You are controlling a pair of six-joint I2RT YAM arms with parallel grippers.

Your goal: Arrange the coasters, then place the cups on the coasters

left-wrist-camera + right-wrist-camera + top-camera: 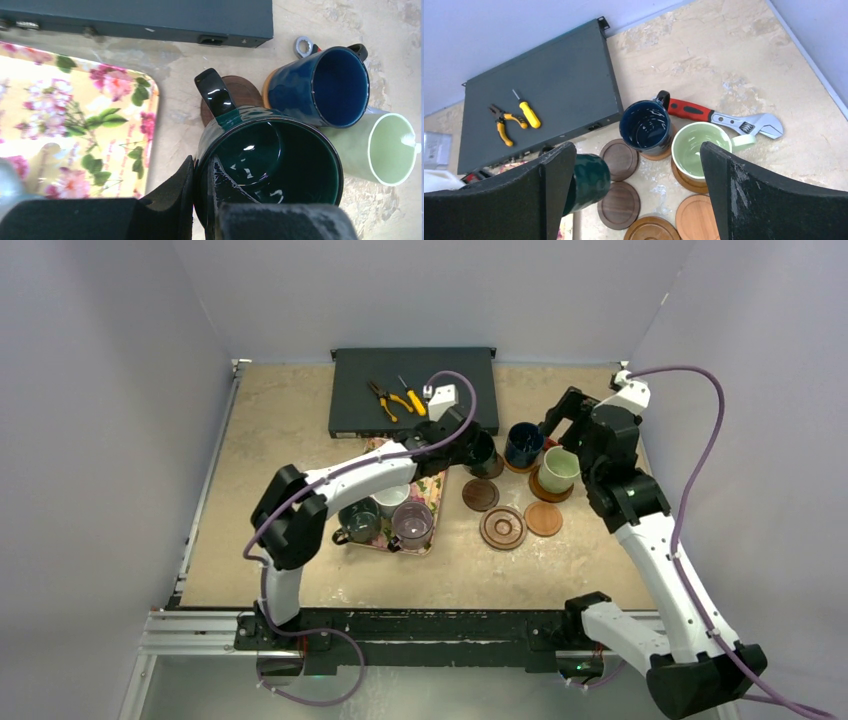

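Note:
My left gripper (202,162) is shut on the rim of the dark teal cup (270,160), one finger inside and one outside, over a dark brown coaster (240,92). Whether the cup rests on it I cannot tell. The navy cup (644,125) stands on a tan coaster (656,154). The pale green cup (696,150) sits on a reddish-brown coaster (689,182). My right gripper (637,149) hangs open above these two with nothing in it. Bare coasters lie nearer: dark brown (480,494), ringed (502,527), tan (543,518).
The floral tray (432,490) holds a white cup (391,498), a dark grey cup (358,521) and a purplish cup (412,524). A black case (412,390) with pliers and a screwdriver sits at the back. A red-handled wrench (724,117) lies behind the green cup.

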